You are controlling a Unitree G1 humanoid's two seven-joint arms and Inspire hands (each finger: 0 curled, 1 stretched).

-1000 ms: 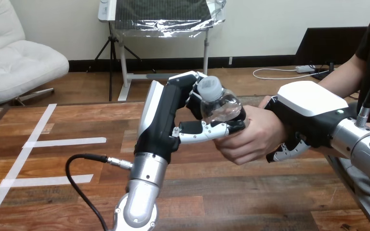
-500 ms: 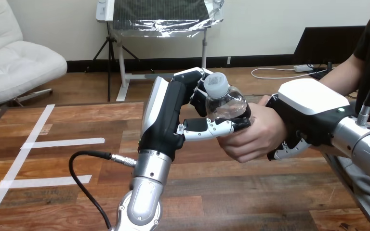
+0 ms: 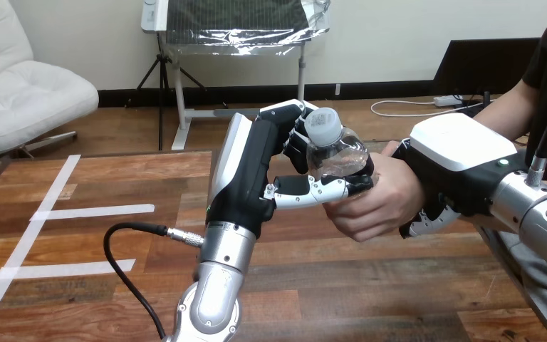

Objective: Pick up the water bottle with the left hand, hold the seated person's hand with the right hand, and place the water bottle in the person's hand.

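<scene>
The left hand (image 3: 248, 174) stands above the middle of the worktop (image 3: 370, 285), its arm coming up from the bottom edge. The bottle (image 3: 333, 148) is at its right side, cap up and leaning a little left, with the fingers curled behind it and the thumb (image 3: 312, 190) lying across in front of its lower part. The person's hand (image 3: 384, 203) reaches in from the right, touching the bottle's base and the thumb's tip. The right hand (image 3: 459, 160) sits just right of it, over the person's wrist, with a fingertip curled in under that wrist. Tape strips (image 3: 96, 211) lie on the worktop's left part.
</scene>
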